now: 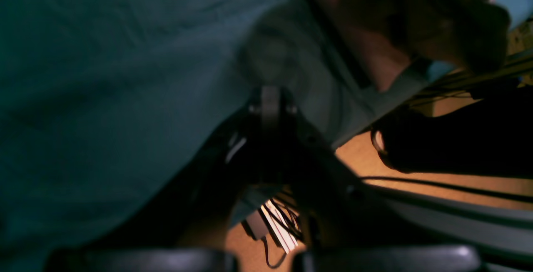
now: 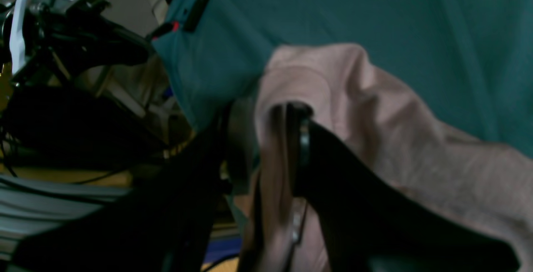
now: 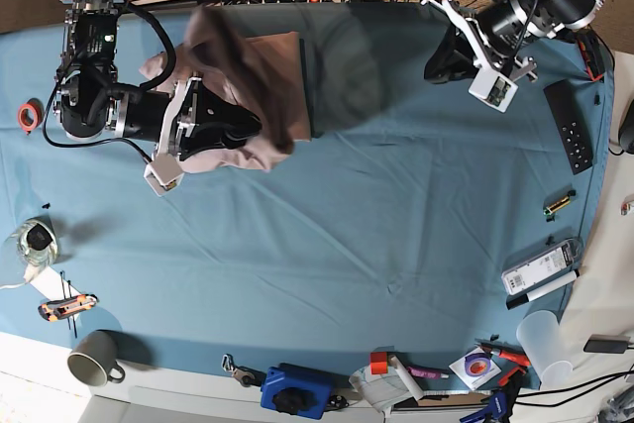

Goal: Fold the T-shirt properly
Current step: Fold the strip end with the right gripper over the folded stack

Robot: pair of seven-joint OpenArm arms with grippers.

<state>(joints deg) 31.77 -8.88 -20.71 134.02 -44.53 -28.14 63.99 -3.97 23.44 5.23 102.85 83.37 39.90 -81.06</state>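
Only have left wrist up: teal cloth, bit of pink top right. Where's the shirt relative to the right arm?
Observer: The T-shirt is bunched up under the right gripper, near the table's edge at the top of the base view.
Operator: Is right holding it?
Observer: In the right wrist view a fold of shirt runs between its fingers. I can't tell whether it is clamped.
Operator: Left touching fabric?
Observer: No. The left gripper is shut and empty, apart from the shirt, above the bare table cloth.
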